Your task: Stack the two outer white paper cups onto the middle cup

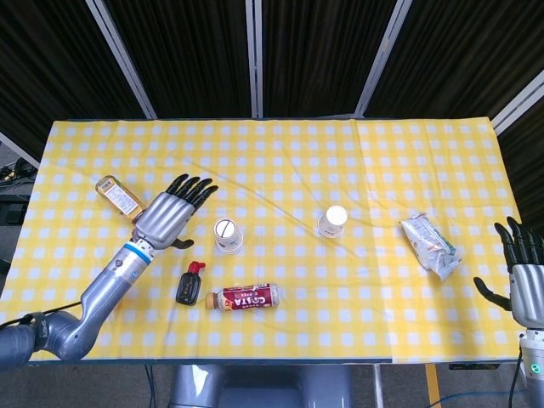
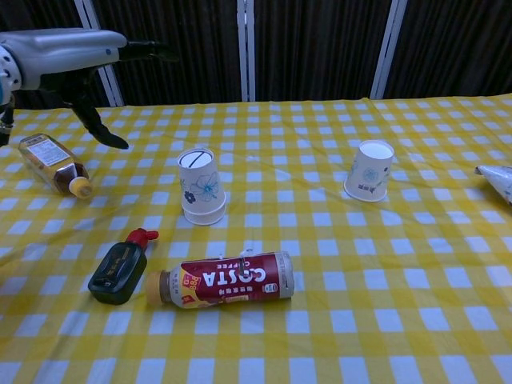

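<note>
One cup sat upside down over the middle cup, forming a stack [image 1: 227,235] near the table's [image 1: 280,161] centre-left. The left hand [image 1: 165,218] hovered beside it, fingers spread and empty. The remaining cup [image 1: 331,222] stood apart, nearer the right hand [image 1: 525,276], which was open and idle at the table edge.

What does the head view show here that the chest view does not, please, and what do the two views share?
Only the head view shows the right hand, open at the table's right edge, and the whole snack packet. Only the chest view shows the floral print on the stacked cups. Both show the open left hand, the lone cup, the tea bottle and the dark sauce bottle.
</note>
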Tool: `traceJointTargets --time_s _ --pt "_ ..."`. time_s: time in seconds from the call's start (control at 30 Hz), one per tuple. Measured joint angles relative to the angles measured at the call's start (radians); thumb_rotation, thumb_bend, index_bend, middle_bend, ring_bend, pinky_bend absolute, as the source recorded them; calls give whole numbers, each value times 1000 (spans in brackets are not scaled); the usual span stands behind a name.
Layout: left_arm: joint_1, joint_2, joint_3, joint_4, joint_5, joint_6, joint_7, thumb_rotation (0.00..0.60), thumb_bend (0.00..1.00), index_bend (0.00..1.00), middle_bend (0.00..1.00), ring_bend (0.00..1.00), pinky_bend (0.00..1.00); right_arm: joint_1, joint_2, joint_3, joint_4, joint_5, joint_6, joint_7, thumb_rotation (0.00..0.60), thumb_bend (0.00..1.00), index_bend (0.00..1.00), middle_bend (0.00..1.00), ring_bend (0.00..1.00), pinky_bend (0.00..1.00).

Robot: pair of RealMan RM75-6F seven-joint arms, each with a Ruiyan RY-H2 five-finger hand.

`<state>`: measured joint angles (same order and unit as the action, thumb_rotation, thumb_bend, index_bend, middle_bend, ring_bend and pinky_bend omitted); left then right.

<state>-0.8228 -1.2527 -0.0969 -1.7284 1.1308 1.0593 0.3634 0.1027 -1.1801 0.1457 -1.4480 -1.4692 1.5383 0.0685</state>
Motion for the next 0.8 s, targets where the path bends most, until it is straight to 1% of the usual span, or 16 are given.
traceJointTargets --time_s 0.1,0.23,0.33,0.43,0.57,0.7,0.8 --pt "90 7 39 -8 74 118 -25 600 44 0 0 0 0 9 -8 0 3 2 -14 -5 600 101 89 0 0 0" --pt "225 11 108 -4 161 264 -39 600 44 0 0 0 0 29 -15 3 -6 2 -38 -13 600 100 127 0 0 0" --pt "313 11 149 11 204 353 -55 600 44 0 0 0 0 58 -15 8 -31 -13 -61 -31 600 101 158 0 0 0" --pt "385 9 176 34 241 429 -84 600 43 0 0 0 0 98 -11 19 -74 -29 -94 -66 600 103 210 0 0 0" --pt "439 4 187 70 277 485 -125 600 44 0 0 0 0 157 -4 39 -133 -32 -154 -116 600 121 295 3 0 9" --pt "459 7 178 85 293 493 -159 600 44 0 0 0 0 229 0 70 -191 1 -246 -170 600 127 321 15 0 15" --pt "470 15 161 93 296 488 -189 600 44 0 0 0 0 306 -6 101 -228 66 -348 -236 600 128 327 16 0 15"
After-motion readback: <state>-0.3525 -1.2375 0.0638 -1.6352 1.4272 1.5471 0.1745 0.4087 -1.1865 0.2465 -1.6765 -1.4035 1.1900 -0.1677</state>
